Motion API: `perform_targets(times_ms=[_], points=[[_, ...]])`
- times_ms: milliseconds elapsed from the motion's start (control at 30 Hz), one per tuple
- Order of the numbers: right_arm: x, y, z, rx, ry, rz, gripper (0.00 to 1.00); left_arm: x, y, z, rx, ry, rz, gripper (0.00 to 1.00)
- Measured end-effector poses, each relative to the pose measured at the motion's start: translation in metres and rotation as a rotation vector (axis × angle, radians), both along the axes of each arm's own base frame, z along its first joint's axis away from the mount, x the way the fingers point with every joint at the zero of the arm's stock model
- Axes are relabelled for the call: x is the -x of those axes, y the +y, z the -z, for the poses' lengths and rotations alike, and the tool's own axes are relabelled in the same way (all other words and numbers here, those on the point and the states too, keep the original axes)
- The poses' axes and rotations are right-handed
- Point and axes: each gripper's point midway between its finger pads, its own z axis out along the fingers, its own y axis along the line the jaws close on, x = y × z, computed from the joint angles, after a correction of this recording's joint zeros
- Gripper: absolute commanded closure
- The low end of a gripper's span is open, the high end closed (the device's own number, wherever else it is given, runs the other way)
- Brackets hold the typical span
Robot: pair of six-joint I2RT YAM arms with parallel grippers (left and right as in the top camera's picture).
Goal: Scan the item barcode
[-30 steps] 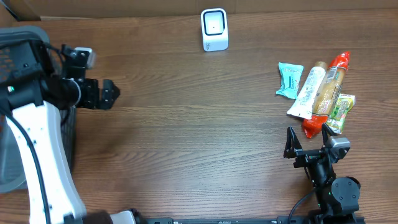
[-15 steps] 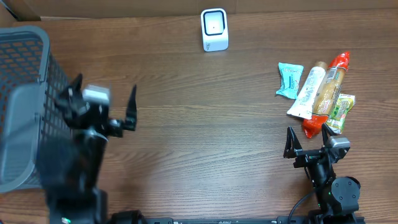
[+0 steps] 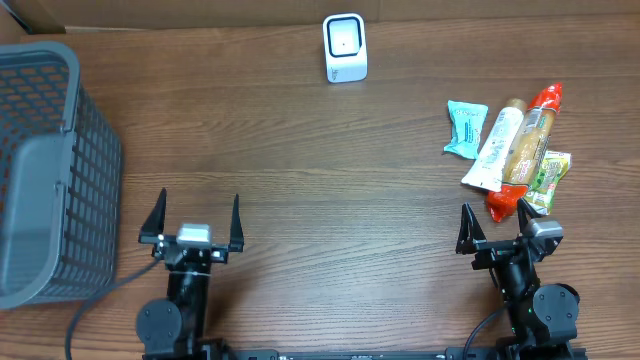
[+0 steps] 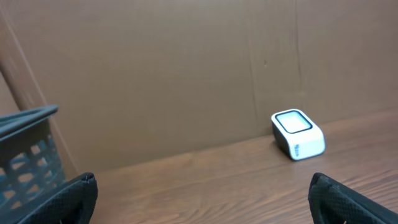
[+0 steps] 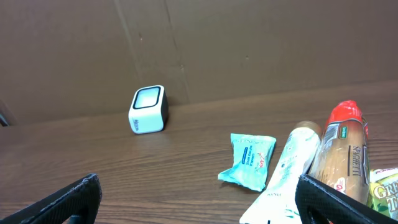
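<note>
The white barcode scanner (image 3: 345,47) (image 4: 298,134) (image 5: 148,109) stands at the back middle of the table. The items lie in a cluster at the right: a teal packet (image 3: 466,129) (image 5: 250,160), a white pouch (image 3: 494,148) (image 5: 286,174), a red spaghetti pack (image 3: 528,150) (image 5: 341,149) and a green packet (image 3: 549,180) (image 5: 385,198). My right gripper (image 3: 495,225) (image 5: 198,194) is open just in front of the cluster, holding nothing. My left gripper (image 3: 197,208) (image 4: 202,194) is open near the front left, over bare wood, facing the scanner.
A grey mesh basket (image 3: 60,60) (image 4: 28,118) stands at the left edge, beside my left gripper. A brown cardboard wall (image 4: 186,62) runs along the back of the wooden table (image 3: 320,180).
My left arm has swung away from the basket and come down to the front left of the table, jaws still open. The right arm has not moved.
</note>
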Motion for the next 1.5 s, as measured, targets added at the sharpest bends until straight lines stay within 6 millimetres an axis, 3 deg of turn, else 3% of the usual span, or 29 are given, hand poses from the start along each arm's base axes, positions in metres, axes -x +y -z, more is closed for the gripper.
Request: perform_targets(times_ms=[133,300,367,1500], points=[[0.0,0.0,0.0,0.0,0.0,0.0,0.0,0.001,0.003,0.023,-0.033,-0.006,-0.025,0.01],[0.0,0.0,0.0,0.0,0.0,0.0,0.0,-0.002,0.004,0.072,-0.038,0.177,-0.042,0.0],[0.0,0.0,0.0,0.0,0.001,0.0,0.0,-0.002,0.001,0.082,-0.039,0.212,-0.034,0.0],[0.0,0.0,0.0,0.0,0.001,0.0,0.0,-0.002,0.0,0.084,-0.044,0.217,-0.037,0.01]])
